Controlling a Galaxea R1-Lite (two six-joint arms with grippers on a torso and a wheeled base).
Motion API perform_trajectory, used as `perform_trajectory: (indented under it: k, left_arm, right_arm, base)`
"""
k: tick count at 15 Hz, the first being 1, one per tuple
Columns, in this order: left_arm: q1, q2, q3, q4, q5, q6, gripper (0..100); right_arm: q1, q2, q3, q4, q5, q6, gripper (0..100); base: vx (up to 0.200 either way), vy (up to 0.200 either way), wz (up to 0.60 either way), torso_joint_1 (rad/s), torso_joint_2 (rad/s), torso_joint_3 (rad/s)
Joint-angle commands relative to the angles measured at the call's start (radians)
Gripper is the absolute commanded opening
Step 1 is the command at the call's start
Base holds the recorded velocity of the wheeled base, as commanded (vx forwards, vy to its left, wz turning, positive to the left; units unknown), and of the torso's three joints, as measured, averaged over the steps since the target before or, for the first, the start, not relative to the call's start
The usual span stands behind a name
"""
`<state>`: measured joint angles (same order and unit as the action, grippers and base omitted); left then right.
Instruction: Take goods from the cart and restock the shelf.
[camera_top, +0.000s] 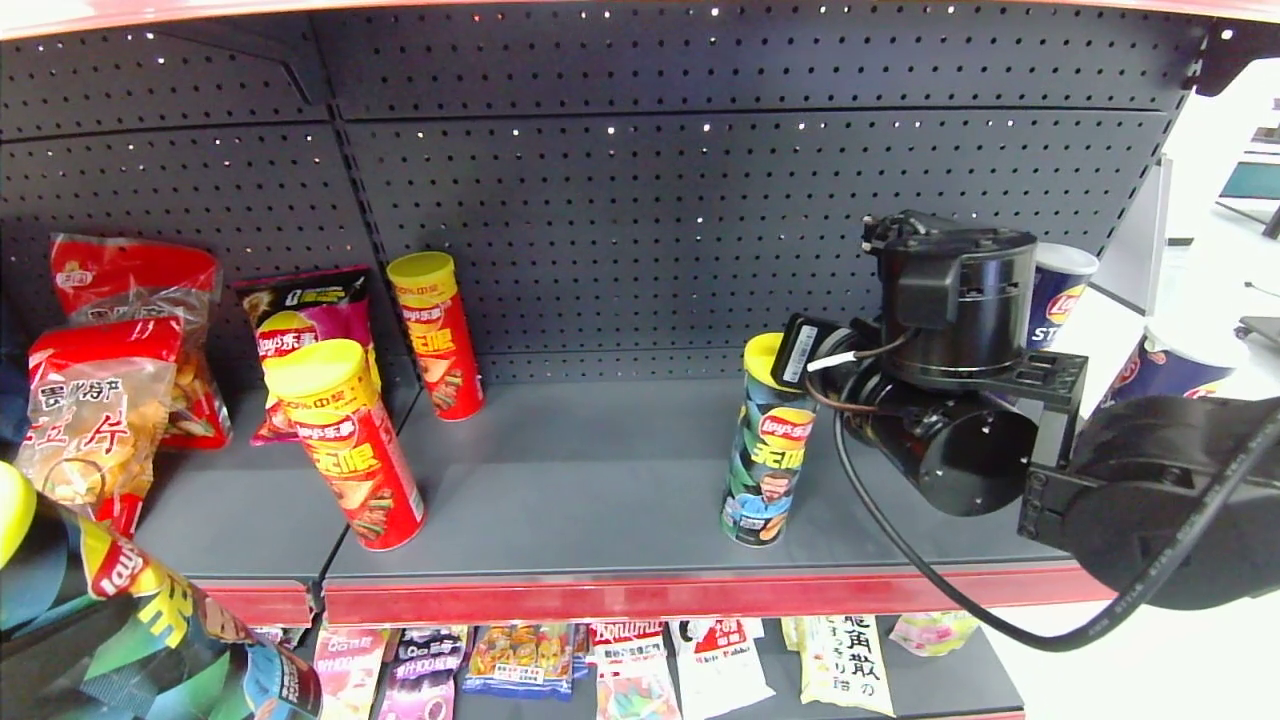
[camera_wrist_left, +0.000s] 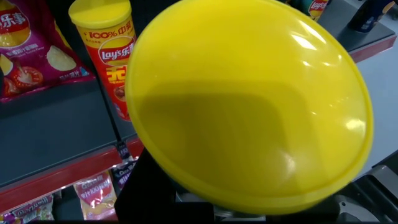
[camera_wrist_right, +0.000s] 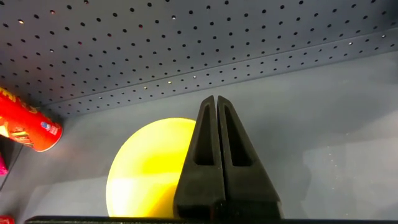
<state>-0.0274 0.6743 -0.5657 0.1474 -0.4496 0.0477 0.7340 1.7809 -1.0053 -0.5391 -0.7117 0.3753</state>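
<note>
A dark green chip can (camera_top: 765, 455) with a yellow lid (camera_wrist_right: 146, 168) stands upright on the grey shelf (camera_top: 600, 480), right of centre and near the front edge. My right gripper (camera_wrist_right: 216, 102) is shut, its two fingers pressed together just above and behind that lid, holding nothing. A second dark chip can (camera_top: 130, 620) hangs tilted in the air at the lower left, in front of the shelf. Its yellow lid (camera_wrist_left: 249, 106) faces the left wrist camera. My left gripper is hidden behind this can and seems shut on it.
Two red chip cans (camera_top: 350, 450) (camera_top: 437, 335) and several snack bags (camera_top: 100, 420) stand on the shelf's left. Blue cans (camera_top: 1060, 290) are at the far right. Bare shelf lies between the red cans and the dark can. Packets (camera_top: 640, 660) fill the lower shelf.
</note>
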Motion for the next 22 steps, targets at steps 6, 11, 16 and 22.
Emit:
perform_trajectory:
  k: [6,11,16,22]
  left_arm:
    - [0.000,0.001,0.000,0.000,0.000,0.000,0]
    - [0.000,0.002,-0.002,0.000,-0.001,0.000,0]
    - [0.000,0.004,-0.003,-0.005,-0.001,0.000,0]
    - [0.000,0.007,0.001,-0.014,0.005,0.000,0]
  right_arm:
    - [-0.013,-0.017,-0.013,-0.002,0.003,-0.006,0]
    - [-0.028,-0.052,-0.009,0.001,0.015,-0.015,0]
    - [-0.045,-0.155,0.059,0.004,0.066,-0.056,0]
    - [-0.050,-0.333,0.215,0.004,0.146,-0.177,0]
  base:
    - [0.000,0.000,0.00,0.000,0.00,0.000]
    - [0.000,0.000,0.00,0.000,0.00,0.000]
    - [0.000,0.000,0.00,0.000,0.00,0.000]
    - [0.000,0.000,0.00,0.000,0.00,0.000]
